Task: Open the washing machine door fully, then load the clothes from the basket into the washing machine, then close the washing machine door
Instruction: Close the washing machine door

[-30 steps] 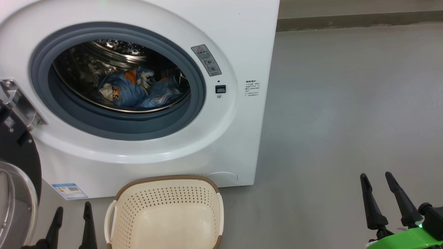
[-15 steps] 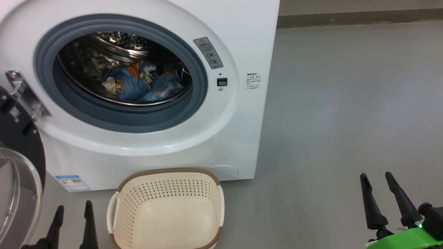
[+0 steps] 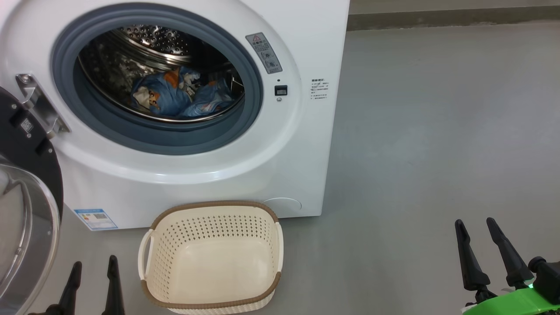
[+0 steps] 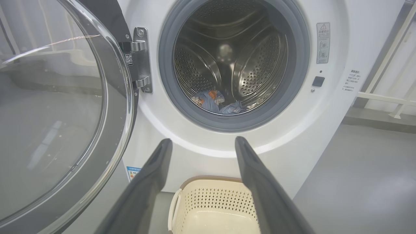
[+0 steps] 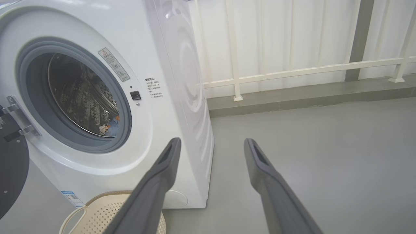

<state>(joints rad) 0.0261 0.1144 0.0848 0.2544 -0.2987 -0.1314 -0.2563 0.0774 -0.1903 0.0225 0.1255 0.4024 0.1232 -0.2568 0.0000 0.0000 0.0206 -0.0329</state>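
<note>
The white washing machine point(image 3: 306, 39) stands with its door point(image 3: 26, 183) swung wide to the left on its hinge point(image 3: 39, 107). Light blue clothes point(image 3: 175, 98) with orange prints lie inside the steel drum, also seen as clothes point(image 4: 214, 101) in the left wrist view. The cream basket point(image 3: 212, 258) sits on the floor before the machine with nothing in it. My left gripper point(image 3: 93, 268) is open at the lower left, beside the basket. My right gripper point(image 3: 474, 226) is open at the lower right, far from the machine. Both hold nothing.
Grey floor point(image 3: 437, 131) stretches right of the machine. A white railing point(image 5: 292, 70) and a raised grey kerb point(image 5: 308, 94) run along the back wall. The open door's glass bowl point(image 4: 48, 113) bulges out at the left.
The camera has shifted, so machine and basket sit higher and more of the basket shows. Both grippers stay open.
</note>
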